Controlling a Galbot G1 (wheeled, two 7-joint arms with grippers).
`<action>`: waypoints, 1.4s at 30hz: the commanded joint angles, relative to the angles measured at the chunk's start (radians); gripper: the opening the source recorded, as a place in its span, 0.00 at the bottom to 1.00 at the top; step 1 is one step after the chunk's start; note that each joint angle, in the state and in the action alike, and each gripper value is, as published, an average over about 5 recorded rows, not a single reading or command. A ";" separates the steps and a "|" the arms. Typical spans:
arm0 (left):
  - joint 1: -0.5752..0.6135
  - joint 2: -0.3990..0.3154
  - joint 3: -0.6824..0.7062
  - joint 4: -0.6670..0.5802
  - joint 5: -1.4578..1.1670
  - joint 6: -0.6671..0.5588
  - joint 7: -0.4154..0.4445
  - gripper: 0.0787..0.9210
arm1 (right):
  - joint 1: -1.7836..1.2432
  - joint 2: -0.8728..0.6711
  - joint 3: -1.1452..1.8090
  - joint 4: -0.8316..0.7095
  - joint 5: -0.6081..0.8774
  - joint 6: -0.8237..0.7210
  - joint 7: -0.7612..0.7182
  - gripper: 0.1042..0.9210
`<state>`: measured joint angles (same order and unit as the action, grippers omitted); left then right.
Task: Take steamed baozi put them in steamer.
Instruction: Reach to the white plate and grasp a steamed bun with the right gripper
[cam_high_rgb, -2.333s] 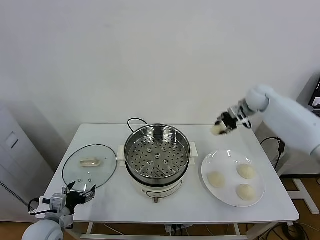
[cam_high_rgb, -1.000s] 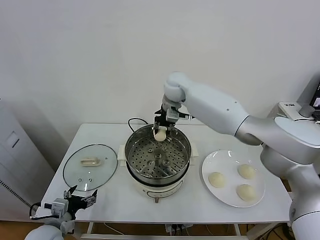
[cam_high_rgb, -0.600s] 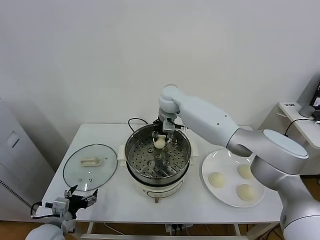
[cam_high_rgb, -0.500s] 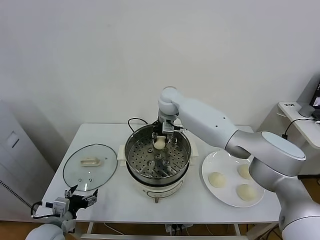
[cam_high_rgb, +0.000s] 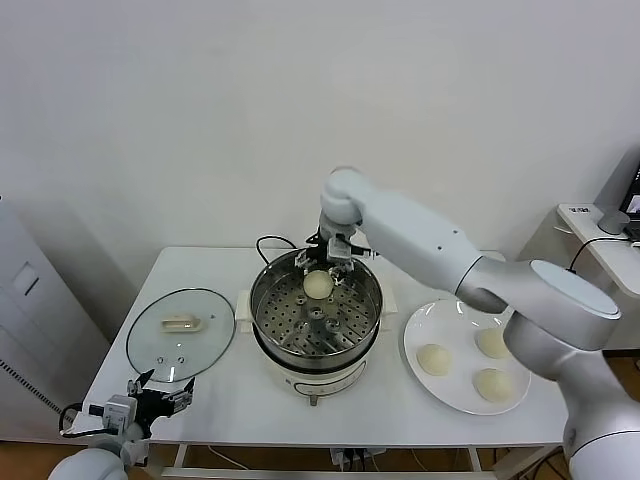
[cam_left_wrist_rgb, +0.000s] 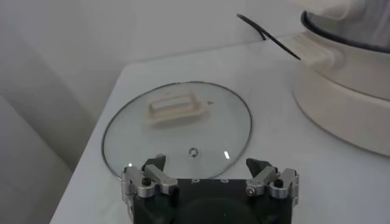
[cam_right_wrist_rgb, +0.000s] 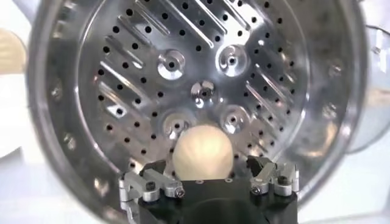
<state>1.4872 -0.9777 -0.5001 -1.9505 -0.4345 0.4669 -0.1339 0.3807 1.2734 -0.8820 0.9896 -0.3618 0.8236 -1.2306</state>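
One steamed baozi lies on the perforated tray at the back of the steamer. My right gripper hangs just above it, open. In the right wrist view the baozi sits between the spread fingers of the right gripper, and neither finger touches it. Three more baozi lie on the white plate to the steamer's right. My left gripper is parked, open and empty, at the table's front left corner.
The glass lid with a white handle lies flat left of the steamer; the left wrist view shows it beyond the left gripper. A black cord loops behind the steamer. A wall stands close behind the table.
My right gripper carried a baozi from above the plate to the steamer, lowered it onto the tray, opened and rose slightly. The left arm stayed put.
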 joint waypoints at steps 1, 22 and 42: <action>0.001 0.002 -0.001 -0.005 -0.001 0.001 0.000 0.88 | 0.229 -0.163 -0.253 0.007 0.458 -0.259 -0.013 0.88; 0.012 0.001 -0.016 -0.020 -0.006 0.010 -0.003 0.88 | 0.309 -0.506 -0.589 0.194 0.833 -0.846 0.006 0.88; 0.007 -0.006 -0.014 -0.014 -0.007 0.012 -0.004 0.88 | 0.027 -0.571 -0.486 0.195 0.767 -0.885 0.091 0.88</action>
<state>1.4948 -0.9828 -0.5154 -1.9670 -0.4430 0.4787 -0.1375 0.5194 0.7386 -1.3948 1.1757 0.4123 0.0033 -1.1608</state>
